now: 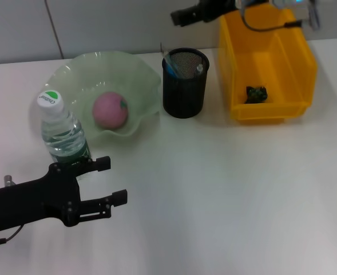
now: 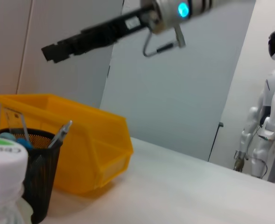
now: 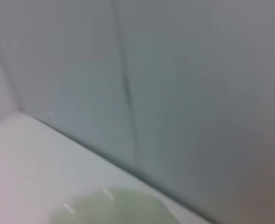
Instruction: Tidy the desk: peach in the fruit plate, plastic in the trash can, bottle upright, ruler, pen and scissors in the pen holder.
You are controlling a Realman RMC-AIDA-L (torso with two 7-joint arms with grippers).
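Observation:
A pink peach (image 1: 110, 110) lies in the green glass fruit plate (image 1: 76, 71). A water bottle (image 1: 62, 133) stands upright in front of the plate on its left side; its white cap (image 2: 4, 163) shows in the left wrist view. The black mesh pen holder (image 1: 184, 86) holds several items, among them a blue one (image 1: 171, 66) and a metal-tipped tool (image 2: 62, 133). A dark scrap of plastic (image 1: 256, 93) lies in the yellow bin (image 1: 297, 63). My left gripper (image 1: 114, 180) is open and empty, just in front of the bottle. My right gripper (image 1: 179, 16) is raised behind the pen holder.
The yellow bin (image 2: 81, 140) stands right of the pen holder (image 2: 39, 182). A grey wall runs along the back of the table. The plate's rim (image 3: 114, 207) shows in the right wrist view. A white humanoid robot (image 2: 268, 126) stands beyond the table.

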